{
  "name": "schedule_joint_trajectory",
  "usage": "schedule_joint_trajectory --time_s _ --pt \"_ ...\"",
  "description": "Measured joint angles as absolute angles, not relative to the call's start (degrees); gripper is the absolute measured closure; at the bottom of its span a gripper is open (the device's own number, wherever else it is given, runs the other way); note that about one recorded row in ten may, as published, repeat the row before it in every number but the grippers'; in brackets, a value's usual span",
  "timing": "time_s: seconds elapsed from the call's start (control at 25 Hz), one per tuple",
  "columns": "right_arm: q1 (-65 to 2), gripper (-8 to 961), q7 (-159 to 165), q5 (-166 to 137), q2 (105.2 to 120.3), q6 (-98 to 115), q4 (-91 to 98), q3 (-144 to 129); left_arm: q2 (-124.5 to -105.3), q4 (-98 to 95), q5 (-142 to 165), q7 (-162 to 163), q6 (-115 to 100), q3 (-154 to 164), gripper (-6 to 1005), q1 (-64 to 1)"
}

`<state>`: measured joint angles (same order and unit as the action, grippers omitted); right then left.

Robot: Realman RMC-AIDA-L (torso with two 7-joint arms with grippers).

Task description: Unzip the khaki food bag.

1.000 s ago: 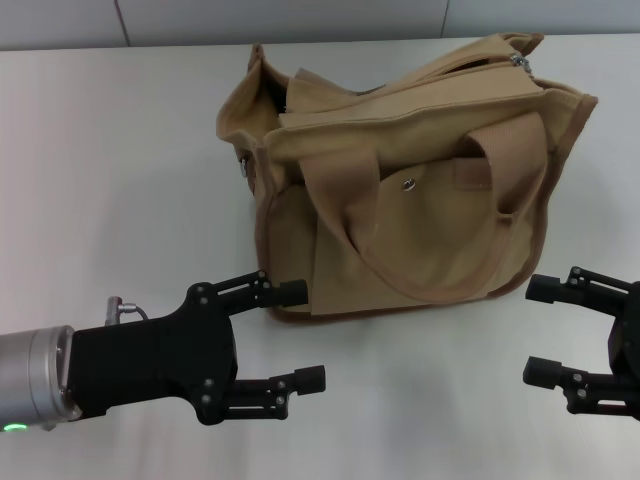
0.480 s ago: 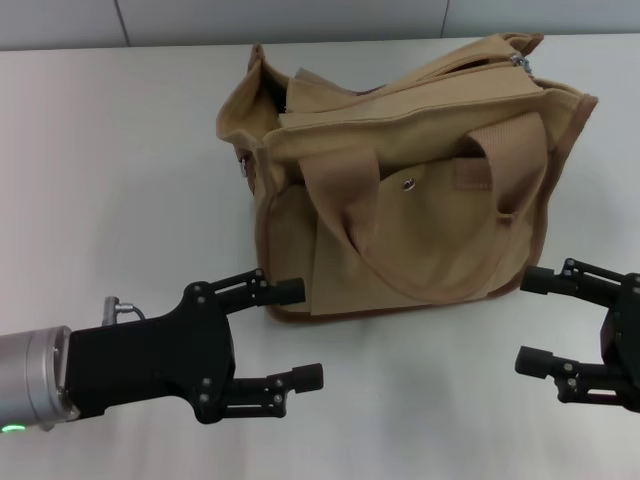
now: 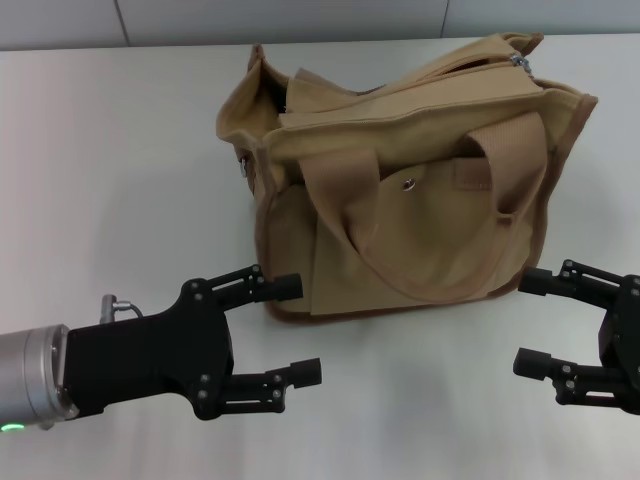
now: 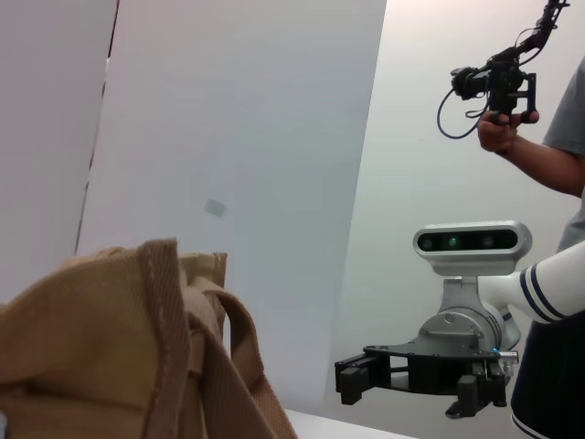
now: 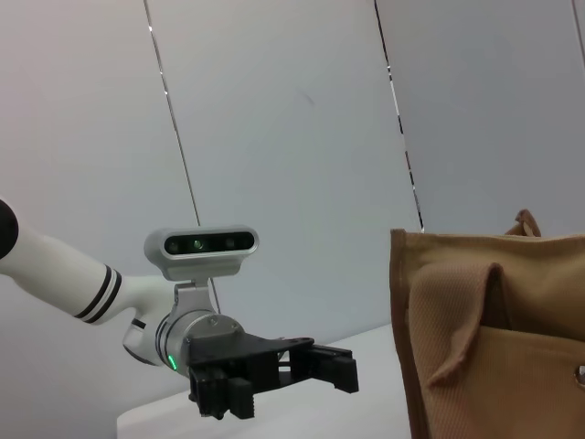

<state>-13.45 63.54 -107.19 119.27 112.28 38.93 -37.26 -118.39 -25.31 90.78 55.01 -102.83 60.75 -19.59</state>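
The left claw (image 3: 298, 329) hung low over the white tabletop (image 3: 120, 170), just off the near left corner of the khaki food bag (image 3: 400, 180). Its two black fingers were spread wide and gripped nothing. The upper fingertip sat right beside the bag's brown base trim; whether it touched the trim could not be told.

The bag itself stood upright, toward the far side of the tabletop. Its front pocket with the metal snap (image 3: 407, 183) faced the robot, and one webbing handle (image 3: 350, 225) drooped down over that front. Along the top, the zipper line sagged and the metal pull (image 3: 519, 62) lay at the bag's far right end.

The right claw (image 3: 528, 322) hovered just beside the bag's near right corner, clear of the fabric. Its fingers were also spread wide and held nothing.

From the left wrist view, the bag's tan handle (image 4: 164, 347) rose close in front. The right claw (image 4: 358, 382) showed beyond it, and a person holding a camera rig (image 4: 498, 87) stood behind.
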Motion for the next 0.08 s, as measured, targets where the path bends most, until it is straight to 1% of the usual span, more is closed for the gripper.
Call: schedule_joint_trajectory --time_s 0.08 --pt "-13.4 118 63.5 -107.2 119.26 112.3 38.9 -37.3 -118.39 -25.3 90.8 55.0 -102.8 60.6 159 -19.6"
